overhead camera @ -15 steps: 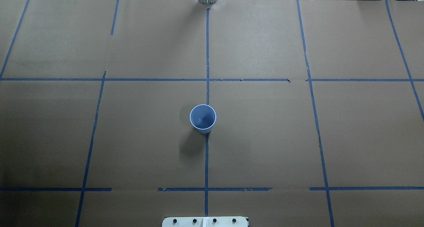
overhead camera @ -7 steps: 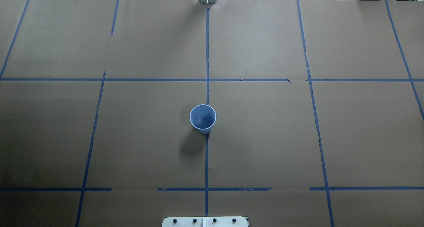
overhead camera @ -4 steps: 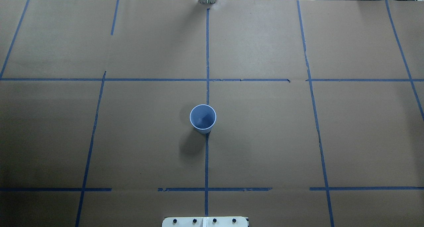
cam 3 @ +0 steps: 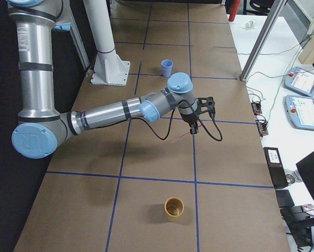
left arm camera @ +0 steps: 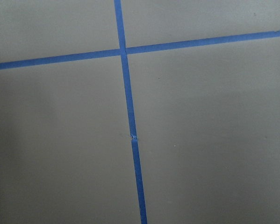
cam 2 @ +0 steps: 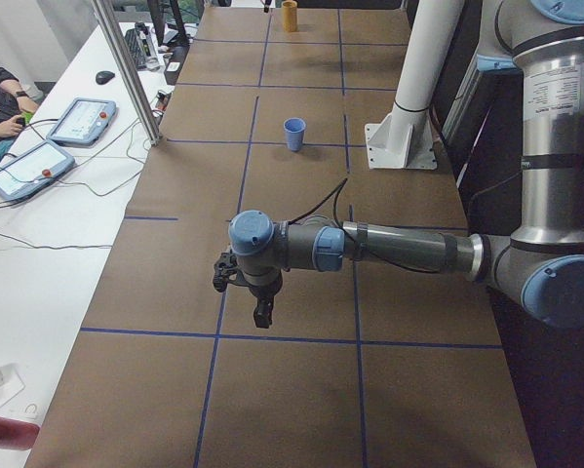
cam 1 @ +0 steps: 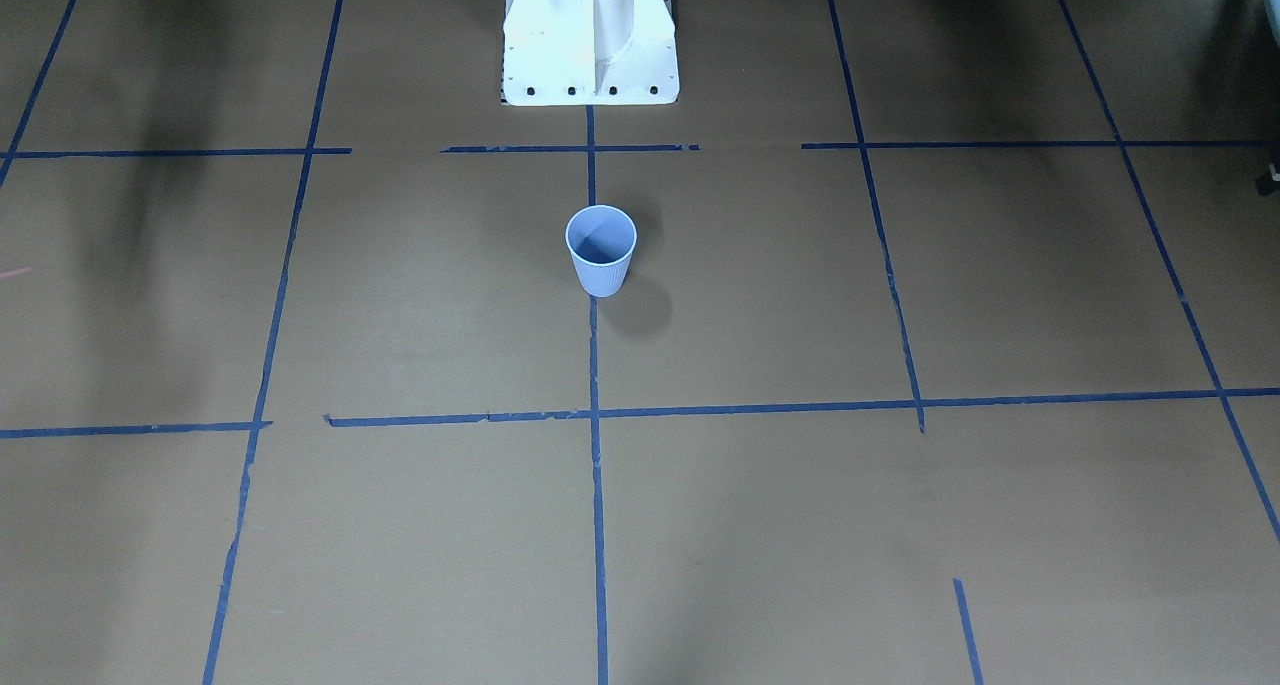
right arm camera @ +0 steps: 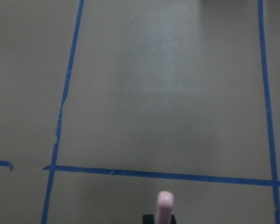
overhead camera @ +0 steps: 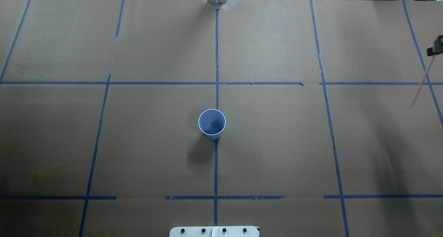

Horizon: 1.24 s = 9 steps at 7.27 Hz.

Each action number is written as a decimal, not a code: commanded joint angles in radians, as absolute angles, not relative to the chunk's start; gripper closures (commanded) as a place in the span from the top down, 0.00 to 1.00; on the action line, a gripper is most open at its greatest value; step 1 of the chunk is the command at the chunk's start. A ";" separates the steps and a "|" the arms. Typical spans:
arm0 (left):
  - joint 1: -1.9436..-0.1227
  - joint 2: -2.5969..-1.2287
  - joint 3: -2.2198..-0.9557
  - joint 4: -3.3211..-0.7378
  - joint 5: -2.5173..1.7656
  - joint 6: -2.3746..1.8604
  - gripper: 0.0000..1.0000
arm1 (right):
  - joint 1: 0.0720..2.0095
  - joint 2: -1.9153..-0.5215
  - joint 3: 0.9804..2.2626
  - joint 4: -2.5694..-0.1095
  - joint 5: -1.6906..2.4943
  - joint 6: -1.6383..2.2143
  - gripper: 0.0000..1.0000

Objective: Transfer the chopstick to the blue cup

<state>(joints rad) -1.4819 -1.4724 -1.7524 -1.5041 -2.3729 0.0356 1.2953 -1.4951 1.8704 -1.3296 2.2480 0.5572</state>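
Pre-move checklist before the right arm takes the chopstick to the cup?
1. Grip: right gripper holds chopstick by its top end: ok.
2. Angle: chopstick vertical: not ok, tilted in the right-side view.
3. Target: cup upright and empty: ok.
4. Alignment: chopstick over cup: not ok, it hangs far off on the robot's right.
5. Clearance: left gripper away from cup: ok.
6. State: left gripper open or shut: cannot tell.
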 commanded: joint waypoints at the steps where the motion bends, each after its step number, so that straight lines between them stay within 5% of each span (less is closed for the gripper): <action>1: -1.482 -1.479 -1.704 -1.509 -2.375 0.043 1.00 | 1.153 -1.380 1.885 -1.348 2.246 0.749 0.01; 3: -1.483 -1.470 -1.709 -1.506 -2.375 0.081 1.00 | 1.028 -1.289 1.916 -1.354 2.205 0.955 0.01; 5: -1.483 -1.477 -1.706 -1.505 -2.375 0.074 1.00 | 0.912 -1.123 2.011 -1.623 2.124 1.058 0.00; 9: -1.483 -1.477 -1.712 -1.505 -2.375 0.074 1.00 | 0.648 -0.826 1.947 -1.799 1.797 1.299 0.00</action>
